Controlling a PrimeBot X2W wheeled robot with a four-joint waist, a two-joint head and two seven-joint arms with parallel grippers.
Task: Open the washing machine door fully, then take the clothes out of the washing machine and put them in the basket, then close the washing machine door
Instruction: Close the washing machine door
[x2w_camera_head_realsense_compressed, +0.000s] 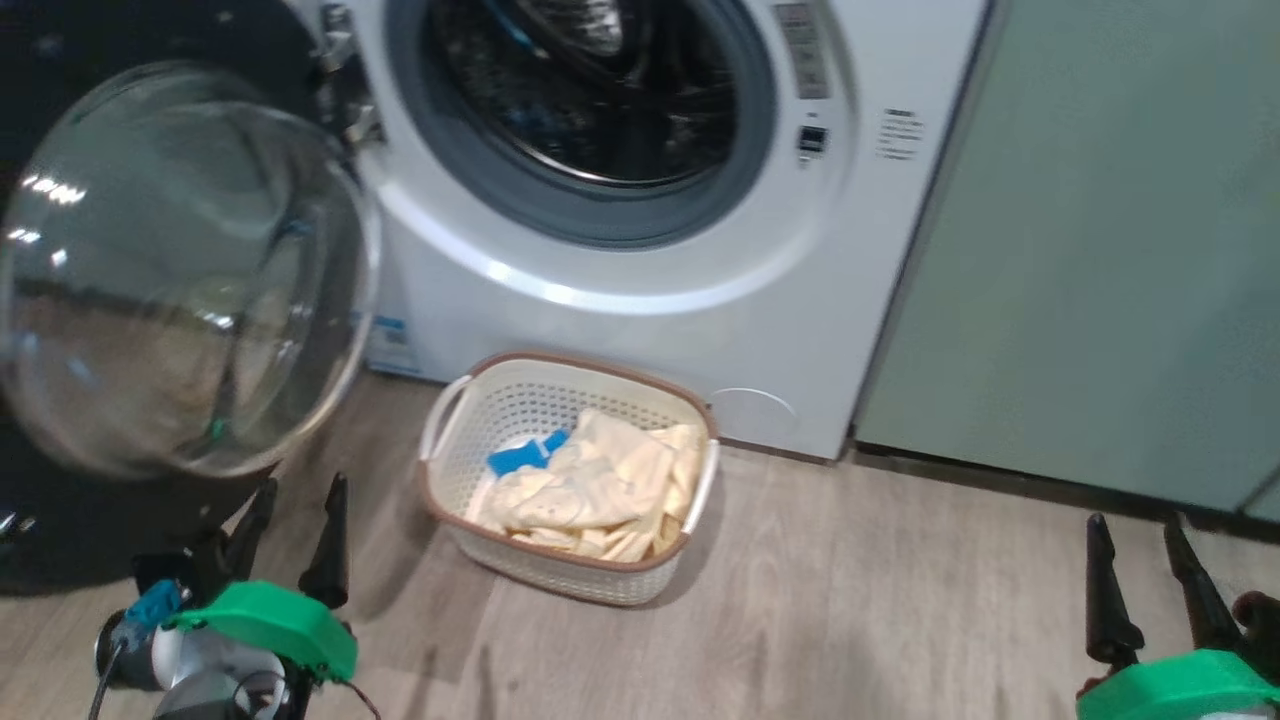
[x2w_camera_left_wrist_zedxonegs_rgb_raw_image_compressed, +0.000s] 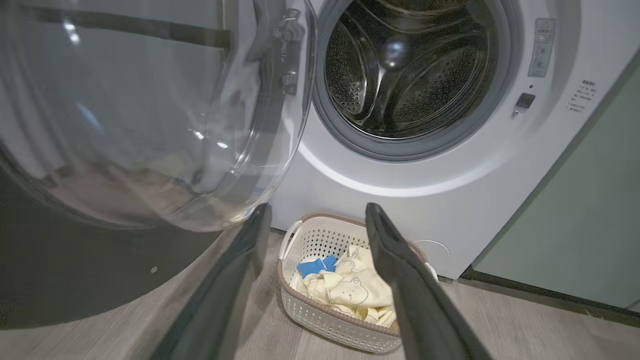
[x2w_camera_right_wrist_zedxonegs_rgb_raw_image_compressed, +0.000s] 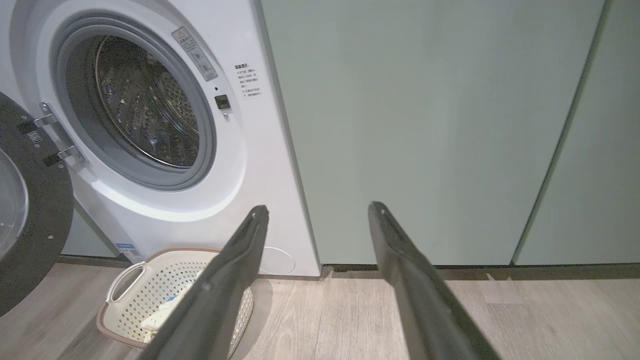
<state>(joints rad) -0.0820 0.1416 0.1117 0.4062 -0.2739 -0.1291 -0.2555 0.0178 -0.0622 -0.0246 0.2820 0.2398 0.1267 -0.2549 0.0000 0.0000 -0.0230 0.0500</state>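
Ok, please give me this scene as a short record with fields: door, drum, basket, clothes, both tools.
washing machine door: stands wide open, at the left
drum: looks empty
basket: on the floor, before the washing machine
clothes: lying in the basket
left tool: open, holds nothing, below the door
right tool: open, holds nothing, above the floor

- Soft, even indoor light. A bright curved band of glare crosses the white washing machine (x2w_camera_head_realsense_compressed: 600, 290) front below its opening.
- The washing machine door (x2w_camera_head_realsense_compressed: 180, 270) glass carries small white highlights and hazy reflections.
- My head view is soft and smeared; both wrist views are crisper.
- The fingers (x2w_camera_left_wrist_zedxonegs_rgb_raw_image_compressed: 415, 300) of my left gripper (x2w_camera_left_wrist_zedxonegs_rgb_raw_image_compressed: 317, 209) blur close to the lens.
- Faint shadow lies on the floor (x2w_camera_head_realsense_compressed: 850, 600) beside the basket (x2w_camera_head_realsense_compressed: 520, 405).
- Cabinet doors (x2w_camera_right_wrist_zedxonegs_rgb_raw_image_compressed: 425, 125) bow at my right wrist view's edges.
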